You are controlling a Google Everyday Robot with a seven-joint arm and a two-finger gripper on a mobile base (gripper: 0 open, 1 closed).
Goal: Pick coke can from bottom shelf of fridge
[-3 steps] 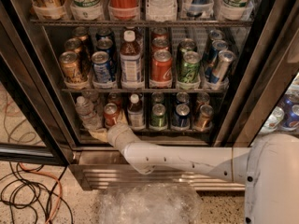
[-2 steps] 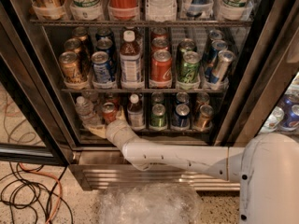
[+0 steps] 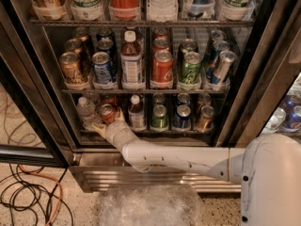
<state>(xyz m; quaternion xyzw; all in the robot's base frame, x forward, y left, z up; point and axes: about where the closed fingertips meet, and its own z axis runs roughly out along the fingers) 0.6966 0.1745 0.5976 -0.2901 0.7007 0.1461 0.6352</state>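
The coke can [image 3: 106, 111], red with a silver top, stands tilted at the left front of the bottom shelf [image 3: 188, 132] of the fridge [image 3: 245, 79]. My gripper [image 3: 109, 120] reaches in from the lower right on a white arm [image 3: 188, 161]. One finger sits low at the can's left and the other at its right, not yet closed against its sides. The can's lower part is hidden by the gripper.
On the same shelf are a clear water bottle [image 3: 85, 110] left of the can, a brown bottle [image 3: 136, 112] right of it, then a green can [image 3: 159, 117], a blue can [image 3: 182, 117] and a gold can [image 3: 206, 118]. Cables [image 3: 28, 197] and crumpled plastic [image 3: 150, 205] lie on the floor.
My gripper has pushed a little deeper onto the shelf and is closing around the coke can, which now leans to the left.
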